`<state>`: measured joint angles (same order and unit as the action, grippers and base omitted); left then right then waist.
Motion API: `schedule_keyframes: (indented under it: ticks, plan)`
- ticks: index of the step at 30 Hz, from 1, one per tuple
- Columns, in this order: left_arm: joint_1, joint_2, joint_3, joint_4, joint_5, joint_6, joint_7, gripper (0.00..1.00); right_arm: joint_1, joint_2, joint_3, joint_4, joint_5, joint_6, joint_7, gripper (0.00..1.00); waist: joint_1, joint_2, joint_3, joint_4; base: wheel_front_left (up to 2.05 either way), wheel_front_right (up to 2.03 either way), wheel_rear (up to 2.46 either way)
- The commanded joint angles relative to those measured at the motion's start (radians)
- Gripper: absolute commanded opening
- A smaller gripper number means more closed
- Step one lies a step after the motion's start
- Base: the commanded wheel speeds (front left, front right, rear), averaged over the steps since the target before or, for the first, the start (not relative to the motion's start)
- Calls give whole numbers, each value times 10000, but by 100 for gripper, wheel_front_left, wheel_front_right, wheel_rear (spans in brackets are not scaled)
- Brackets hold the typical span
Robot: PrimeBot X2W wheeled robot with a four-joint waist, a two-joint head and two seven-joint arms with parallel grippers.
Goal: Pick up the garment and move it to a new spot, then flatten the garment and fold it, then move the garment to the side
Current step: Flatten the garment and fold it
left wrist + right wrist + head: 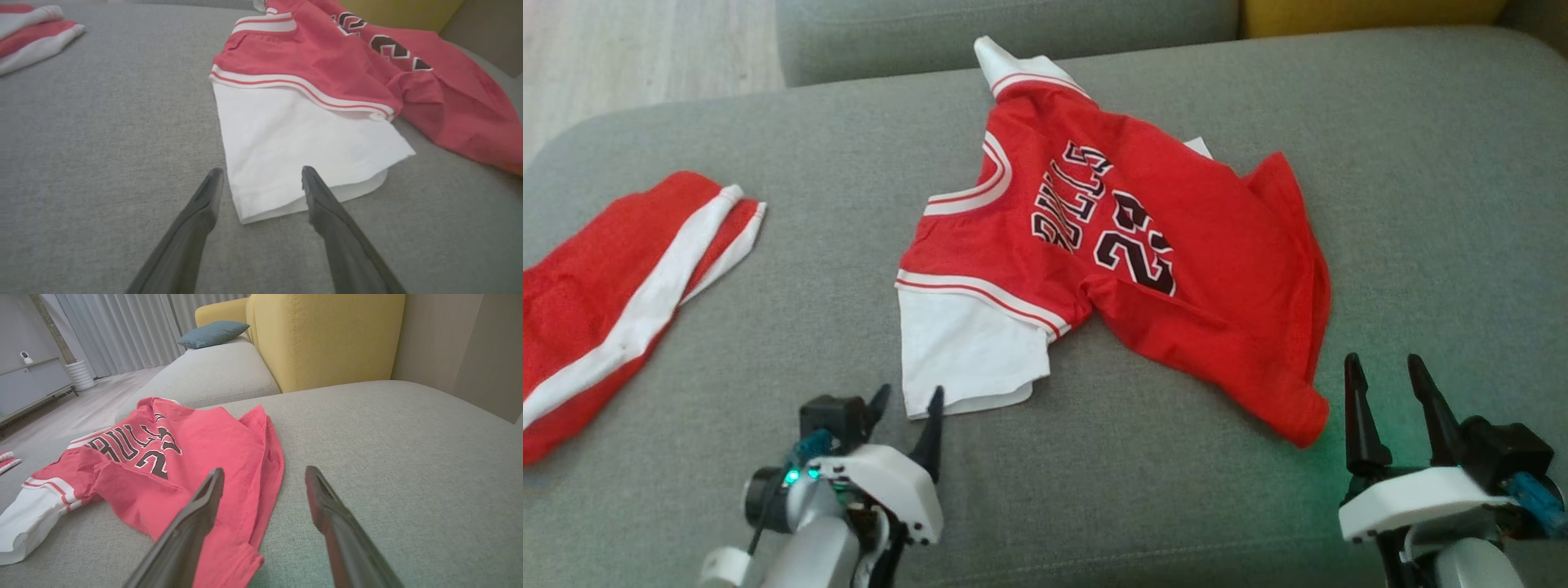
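My left gripper (910, 395) and right gripper (1383, 361) both have long, tapered black fingers (1360, 425) on white housings (1405, 498), with silver-grey forearms (817, 547) behind. Green lights (791, 476) glow at the left wrist, beside what may be blue connectors (1535, 494).

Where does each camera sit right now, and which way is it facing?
Head view: on the head, looking forward and down at the jersey on the grey sofa; left gripper lower left, right gripper lower right, both open.
Left wrist view: on the left wrist, looking along its spread fingers at the jersey's white sleeve.
Right wrist view: on the right wrist, looking between its fingers past the jersey's hem toward a yellow armchair.
Shared: all three show the jersey.
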<state>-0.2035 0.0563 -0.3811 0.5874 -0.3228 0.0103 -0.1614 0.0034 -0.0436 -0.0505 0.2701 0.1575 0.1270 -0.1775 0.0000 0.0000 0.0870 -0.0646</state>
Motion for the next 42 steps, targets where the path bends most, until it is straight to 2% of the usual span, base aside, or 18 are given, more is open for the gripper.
schedule_keyframes:
  ticks: [1,14,15,16,17,24,30,34,42]
  plan:
    - [-570,182,361,4,-7,64,-3,100,-465,-67,221,-284,29,37,-147,100,0,0,129,-98,0,0,0]
    - [-1313,292,142,1602,-193,-350,776,98,-709,-66,64,-208,-40,37,-196,100,0,0,474,-335,0,0,0]
    - [-1339,290,125,1690,-217,-390,807,49,-706,-66,51,-197,-50,37,-194,100,0,0,478,-326,0,0,0]
    - [-1362,286,106,1766,-236,-425,819,10,-701,-66,36,-182,-61,37,-191,100,0,0,474,-313,0,0,0]
    - [-1381,283,84,1831,-251,-460,818,0,-695,-66,25,-167,-70,37,-188,100,0,0,465,-298,0,0,0]
    - [-1425,262,169,1770,-442,-562,117,0,-683,-66,-56,-54,-139,37,-133,100,0,0,298,-134,0,0,0]
    - [-1316,243,564,907,-545,-259,-849,0,-568,-66,290,109,-79,37,71,100,0,0,141,-7,0,0,0]
    - [-1074,240,770,313,-499,-92,-972,0,-367,-66,586,461,-178,37,526,100,0,0,58,14,0,0,0]
    - [-800,241,678,6,-342,-147,-998,0,-482,-66,575,1300,130,37,885,100,0,0,60,72,0,0,0]
